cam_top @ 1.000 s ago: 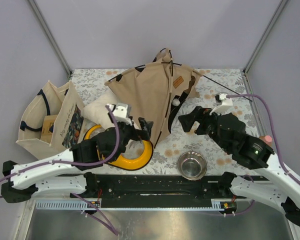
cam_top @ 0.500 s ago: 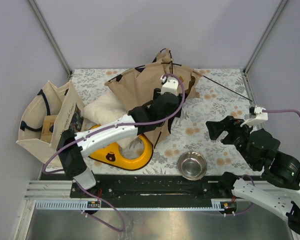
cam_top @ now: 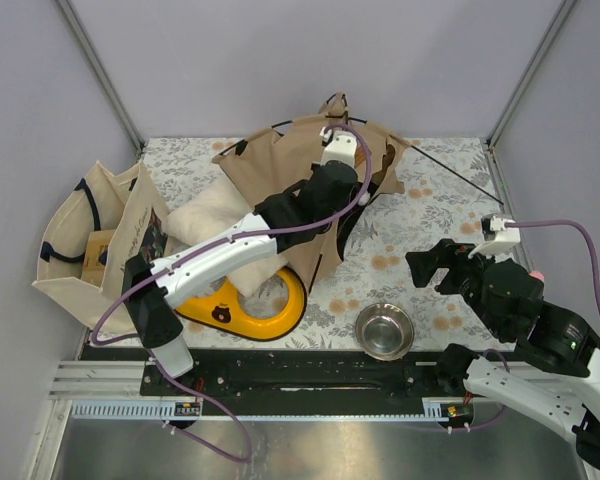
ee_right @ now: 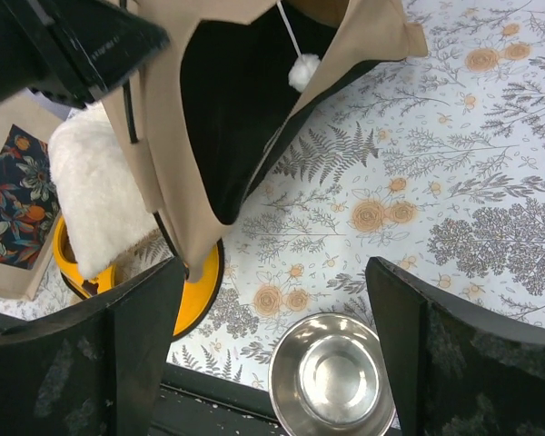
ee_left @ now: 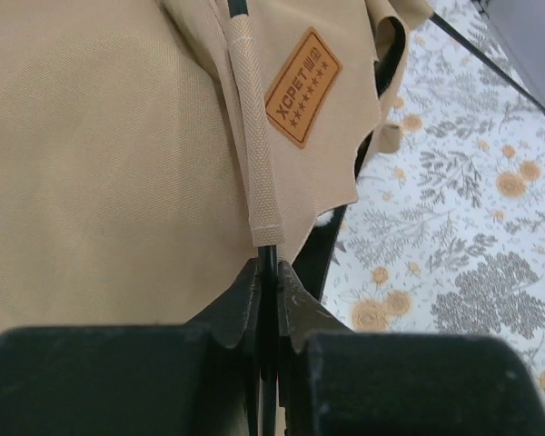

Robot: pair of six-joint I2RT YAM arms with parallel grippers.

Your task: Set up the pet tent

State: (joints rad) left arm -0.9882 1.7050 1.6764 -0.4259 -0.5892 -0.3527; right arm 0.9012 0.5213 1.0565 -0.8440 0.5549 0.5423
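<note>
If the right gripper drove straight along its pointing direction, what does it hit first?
Probably the tan canvas pet tent. The open right gripper angles only slightly downward; depth unclear.

Small walled work cell with a flower-printed tabletop

Plain pale lavender-grey wall panels [cam_top: 280, 60] close in the back and both sides, meeting at two slanting silver metal frame posts [cam_top: 100, 70] that come down to the table's far corners. The table carries a white cloth printed with grey ferns and orange blossoms [cam_top: 430, 200], lying flat out to its far and right edges. Along the near edge runs a black mounting rail [cam_top: 310, 372], and below it lies a brushed grey metal sheet [cam_top: 330, 450]. The light is soft and even, with only faint shadows.
</note>
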